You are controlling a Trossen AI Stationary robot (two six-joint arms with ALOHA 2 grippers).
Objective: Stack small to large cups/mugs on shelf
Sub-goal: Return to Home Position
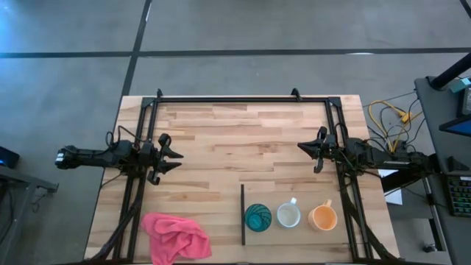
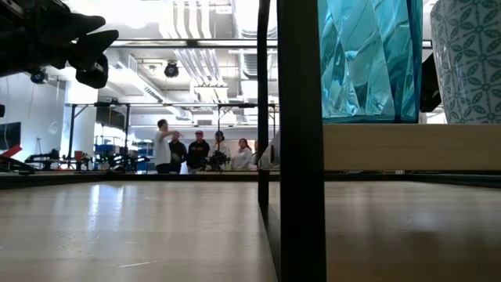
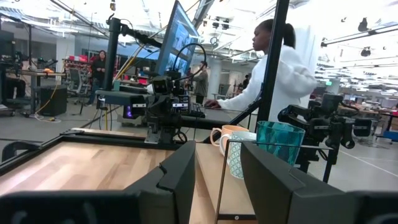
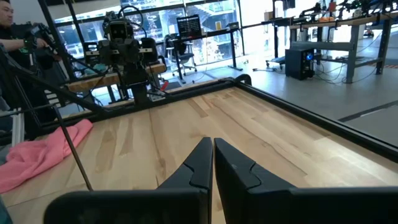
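1. Status. All three vessels stood in one row on the shelf point(image 1: 294, 234), which lay along the table point(image 1: 235, 132) edge at the bottom of the high view, toward its right corner. The teal tumbler point(image 1: 257, 217) stood just beside the dark upright strip point(image 1: 243, 213), the white mug point(image 1: 288, 215) was in the middle, and the orange mug point(image 1: 323, 217) stood nearest the corner. I could not tell whether neighbouring vessels touched. I judged placement complete, with only the return to home left.

2. Jaw state. My left gripper point(image 1: 176, 156) was released, with a clear gap between its fingers and nothing held. My right gripper point(image 1: 302, 146) was clenched on nothing, its fingers pressed together.

3. Pose. Both arms were stretched level above the table, each reaching in from its own side edge toward the middle. The grippers faced each other, well apart, and both were well clear of the shelf. The right gripper was the nearer one to the cups. The pink cloth point(image 1: 176, 235) lay at the same edge as the shelf, on the left arm's side of the strip.

4. Procedure for the step in hand, as I judged it:
   a. Retract each arm along its own side, away from the shelf.
   b. Keep the right wrist high, since it would pass closest to the orange mug.
   c. Move slowly, because a jolt to the table could shift the row.
   d. Keep the arms from crossing at the table's middle.
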